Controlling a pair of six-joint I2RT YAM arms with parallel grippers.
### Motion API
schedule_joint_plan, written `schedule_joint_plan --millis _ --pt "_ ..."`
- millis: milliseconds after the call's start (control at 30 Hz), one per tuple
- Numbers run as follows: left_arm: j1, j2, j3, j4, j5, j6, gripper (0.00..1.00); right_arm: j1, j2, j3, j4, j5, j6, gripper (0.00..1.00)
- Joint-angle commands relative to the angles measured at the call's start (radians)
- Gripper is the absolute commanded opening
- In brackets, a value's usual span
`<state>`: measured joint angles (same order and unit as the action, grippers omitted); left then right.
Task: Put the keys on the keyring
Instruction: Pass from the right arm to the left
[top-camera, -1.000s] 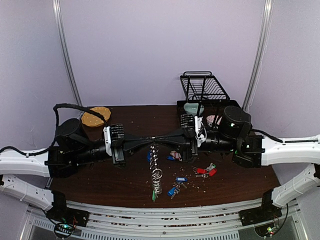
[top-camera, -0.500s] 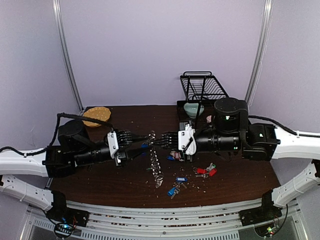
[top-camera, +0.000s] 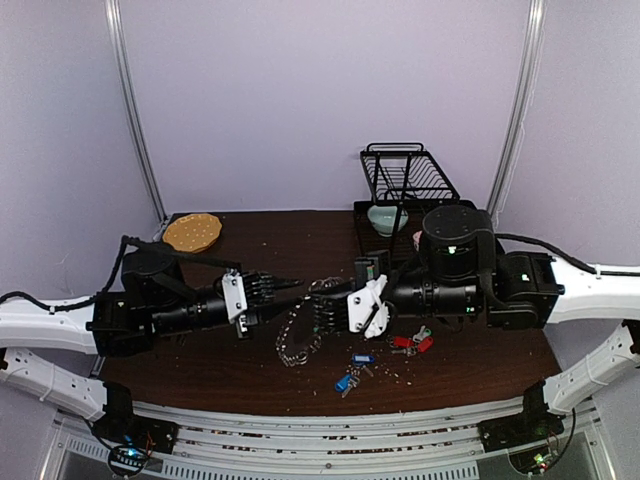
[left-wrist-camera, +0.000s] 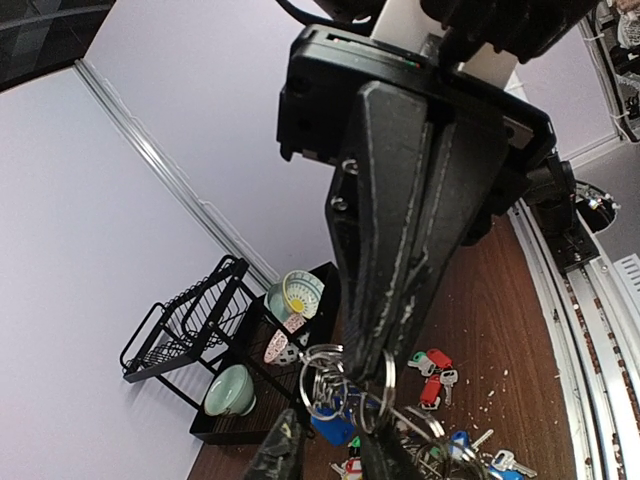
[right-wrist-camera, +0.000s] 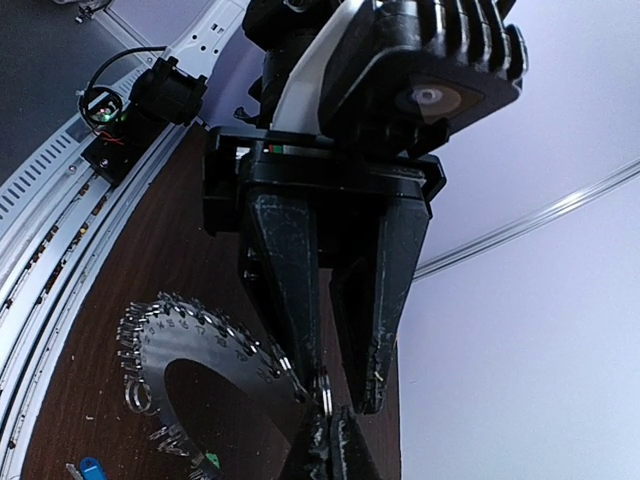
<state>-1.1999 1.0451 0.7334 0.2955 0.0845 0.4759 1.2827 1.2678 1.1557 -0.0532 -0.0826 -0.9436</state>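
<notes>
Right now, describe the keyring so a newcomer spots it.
Start at the middle of the dark table. The keyring hangs from the shut jaws of the right gripper: a chain-like loop of silver rings, unlike the tagged keys nearby.

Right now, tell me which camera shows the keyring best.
The right wrist view: the keyring sweeps across it as a sharp, close arc of linked rings, its lower part cut off. The top external view shows the loop, but small; the left wrist view catches only a few rings.

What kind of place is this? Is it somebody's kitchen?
Probably a robot lab's test booth, not a kitchen, despite the dish rack: bare lilac walls and two robot arms at a brown table.
</notes>
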Motion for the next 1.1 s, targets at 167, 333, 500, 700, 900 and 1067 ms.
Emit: schedule_joint_plan --millis 167,333,500,700,900,1067 --pt "-0.039 0.010 0.030 0.104 0.017 0.022 0.20 0.006 0.011 0.043 0.040 0.068 0.015 0.00" --pt "-0.047 0.010 0.022 0.080 0.054 0.038 0.30 0.005 0.027 0.072 0.029 0.120 0.061 0.00" --pt "-0.049 0.007 0.022 0.095 0.003 0.027 0.05 0.007 0.021 0.065 0.023 0.090 0.061 0.00" --pt "-0.050 0.010 0.029 0.098 -0.009 0.025 0.07 0.006 0.024 0.068 0.010 0.083 0.055 0.00" --pt "-0.058 -0.008 -0.007 0.142 -0.048 0.085 0.00 0.005 0.015 0.055 0.039 0.056 0.108 0.16" --pt "-0.059 -0.061 -0.020 0.110 0.009 0.308 0.00 -0.017 -0.052 -0.017 0.087 0.003 0.145 0.29"
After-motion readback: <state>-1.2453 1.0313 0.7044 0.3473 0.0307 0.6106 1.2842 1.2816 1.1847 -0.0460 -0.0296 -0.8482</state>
